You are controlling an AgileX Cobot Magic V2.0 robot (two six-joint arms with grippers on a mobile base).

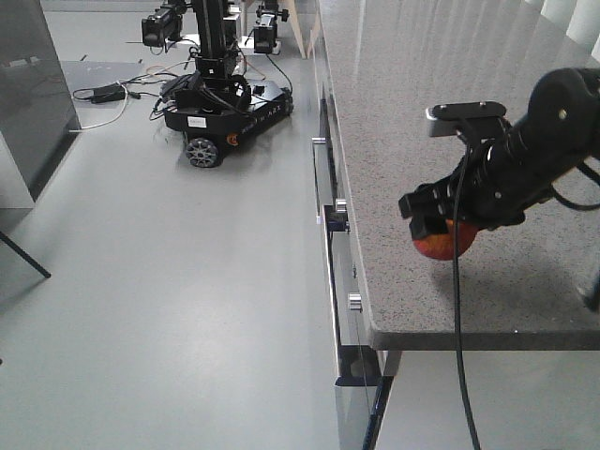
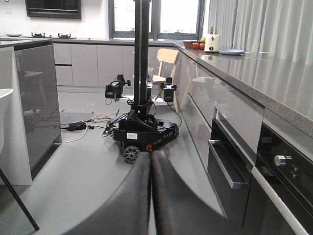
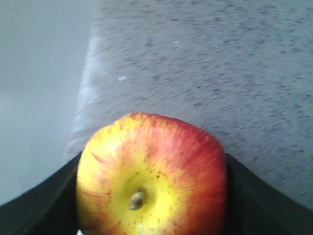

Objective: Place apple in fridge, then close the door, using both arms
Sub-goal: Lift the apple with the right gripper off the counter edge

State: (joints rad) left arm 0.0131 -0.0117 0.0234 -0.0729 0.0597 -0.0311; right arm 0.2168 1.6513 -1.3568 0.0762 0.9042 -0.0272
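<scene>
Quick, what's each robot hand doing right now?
Left gripper: closed, holding nothing.
Right gripper: closed on the apple.

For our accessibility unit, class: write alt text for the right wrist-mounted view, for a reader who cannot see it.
A red and yellow apple, stem dimple facing the camera, fills the lower frame, gripped between the black fingers of the right gripper. Behind it is a grey speckled counter, with paler floor at the left.
</scene>
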